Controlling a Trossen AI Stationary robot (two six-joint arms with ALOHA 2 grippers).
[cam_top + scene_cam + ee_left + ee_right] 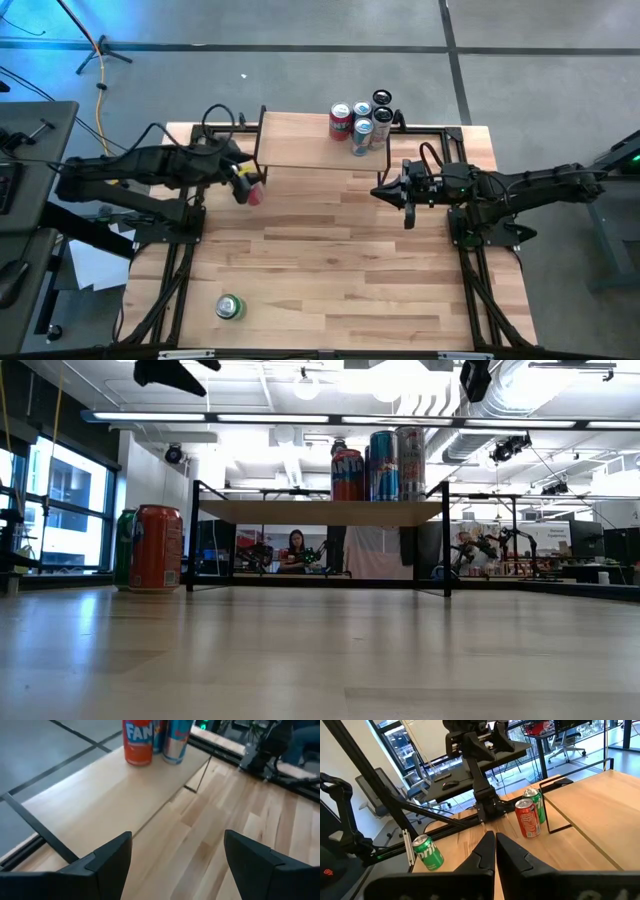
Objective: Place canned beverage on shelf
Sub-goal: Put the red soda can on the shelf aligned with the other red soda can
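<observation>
The red can (253,193) stood upright on the surface (340,270) just beside the shelf (310,140), next to a green can (536,802); the left gripper (243,178) hung above it, fingers apart, holding nothing; the right gripper (384,191) waited closed and empty near the shelf's other end.

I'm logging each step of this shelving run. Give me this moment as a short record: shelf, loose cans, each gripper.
shelf: raised board, cluster of cans standing at one end
red can: upright on the tabletop by the shelf's bare end, green can right beside it
Sprite can: upright, alone near the table's front edge
left gripper: open, empty, close to the red can
right gripper: shut, empty, above the table near the shelf's loaded end
</observation>
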